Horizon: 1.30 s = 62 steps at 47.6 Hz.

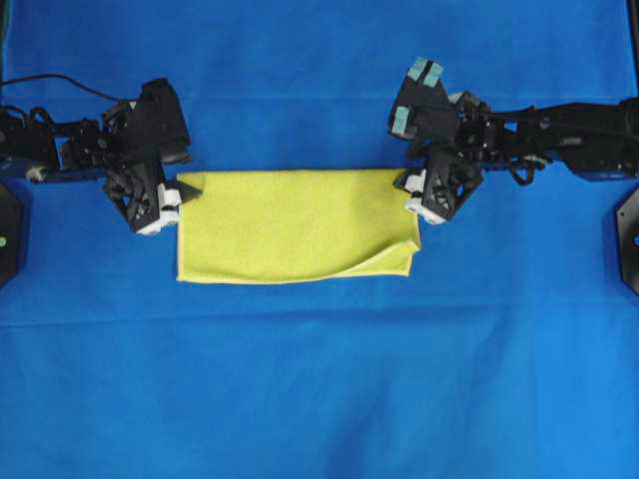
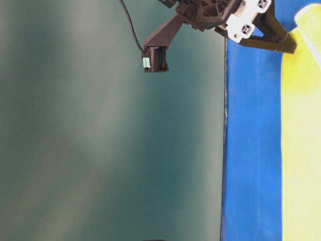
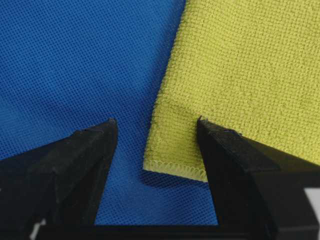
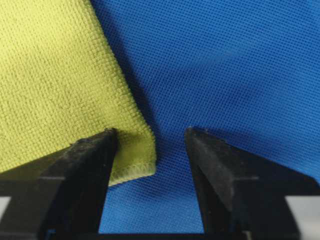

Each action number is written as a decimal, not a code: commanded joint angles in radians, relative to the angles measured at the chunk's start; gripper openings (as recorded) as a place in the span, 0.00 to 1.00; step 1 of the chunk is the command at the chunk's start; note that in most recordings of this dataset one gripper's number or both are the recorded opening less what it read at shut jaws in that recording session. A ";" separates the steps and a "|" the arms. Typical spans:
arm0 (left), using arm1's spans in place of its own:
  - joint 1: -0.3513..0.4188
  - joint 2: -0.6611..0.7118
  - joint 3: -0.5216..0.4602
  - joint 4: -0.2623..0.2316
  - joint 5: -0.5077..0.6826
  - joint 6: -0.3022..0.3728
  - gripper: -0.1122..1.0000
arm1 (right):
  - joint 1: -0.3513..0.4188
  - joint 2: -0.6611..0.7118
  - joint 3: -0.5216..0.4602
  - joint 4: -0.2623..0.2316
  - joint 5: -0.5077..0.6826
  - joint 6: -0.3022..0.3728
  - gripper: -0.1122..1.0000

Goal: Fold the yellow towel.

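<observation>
Near the middle of the blue sheet (image 1: 319, 379) that covered the table lay the yellow towel (image 1: 290, 225), already a wide rectangle rather than a square, so one fold looked done. Its front right corner was doubled over in a loose flap, with a second layer showing along that edge; the fold was not tidy there.

At the towel's far left corner sat the left claw (image 1: 178, 196), its jaws spread. From the left wrist view one finger (image 3: 235, 165) was over the cloth and the other over the sheet, the hemmed corner between them and unpinched. The right claw (image 1: 411, 190) mirrored it at the far right corner, spread as well, straddling the hem without gripping it.

By my judgement the task stood about halfway: a first fold made, a second one across the width left, with both corners yet to be seized, and the crooked flap to be straightened.
</observation>
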 commanded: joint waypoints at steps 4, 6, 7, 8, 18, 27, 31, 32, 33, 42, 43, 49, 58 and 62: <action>0.002 -0.014 -0.009 -0.002 0.021 0.000 0.61 | -0.002 -0.006 -0.012 -0.003 -0.002 -0.006 0.56; 0.003 -0.012 -0.012 -0.002 0.035 0.000 0.57 | 0.000 -0.008 -0.012 -0.003 -0.002 -0.006 0.48; 0.003 -0.011 -0.014 -0.002 0.043 0.000 0.54 | 0.000 -0.006 -0.011 -0.003 -0.002 -0.008 0.44; 0.003 -0.009 -0.015 -0.002 0.052 0.000 0.48 | 0.000 -0.006 -0.011 -0.003 -0.002 -0.006 0.38; 0.003 -0.006 -0.025 -0.002 0.083 -0.003 0.12 | 0.002 -0.011 -0.008 -0.003 -0.003 0.000 0.12; 0.003 -0.020 -0.028 -0.002 0.089 -0.009 0.12 | 0.002 -0.017 -0.014 -0.002 0.002 0.006 0.12; 0.003 -0.055 -0.035 -0.002 0.118 -0.015 0.12 | 0.002 -0.046 -0.017 -0.002 0.020 0.006 0.12; 0.002 -0.064 -0.040 -0.002 0.127 -0.017 0.12 | 0.003 -0.055 -0.017 -0.003 0.028 0.006 0.12; 0.000 -0.077 -0.043 -0.002 0.140 -0.017 0.12 | 0.002 -0.064 -0.017 -0.002 0.035 0.006 0.12; -0.035 -0.207 -0.094 -0.002 0.272 -0.020 0.12 | 0.002 -0.183 -0.025 -0.003 0.123 0.003 0.12; -0.041 -0.222 -0.100 -0.002 0.282 -0.020 0.12 | 0.002 -0.204 -0.026 -0.005 0.135 0.000 0.12; -0.075 -0.304 -0.132 -0.002 0.321 -0.037 0.12 | 0.002 -0.287 -0.034 -0.005 0.175 -0.003 0.12; -0.135 -0.390 -0.146 -0.002 0.344 -0.069 0.12 | 0.021 -0.385 -0.040 -0.005 0.212 0.000 0.12; -0.153 -0.410 -0.143 -0.003 0.337 -0.078 0.12 | 0.021 -0.393 -0.035 -0.005 0.212 0.002 0.12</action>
